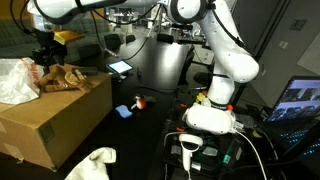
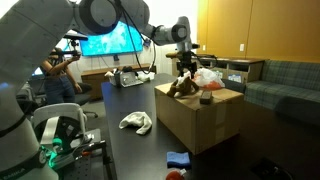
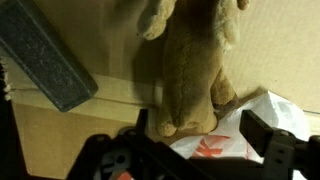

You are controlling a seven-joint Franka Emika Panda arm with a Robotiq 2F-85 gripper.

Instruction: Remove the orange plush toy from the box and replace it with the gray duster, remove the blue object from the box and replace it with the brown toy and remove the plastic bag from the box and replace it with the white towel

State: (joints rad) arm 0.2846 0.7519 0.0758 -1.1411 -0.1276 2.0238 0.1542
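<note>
Brown plush first: your brown toy point(image 3: 190, 70) lies on the box point(image 1: 50, 125) beside the gray duster point(image 3: 45, 60). The end effector point(image 3: 195, 150) hangs just above it, jaws apart and holding nothing. The orange plush toy point(image 1: 140, 101) and the blue object point(image 1: 123, 111) sit out on the surface point(image 1: 135, 130). By my reading, two swaps are done. You have yet to lift off the plastic bag point(image 3: 245, 130) and put the white towel point(image 1: 95, 160) on.
</note>
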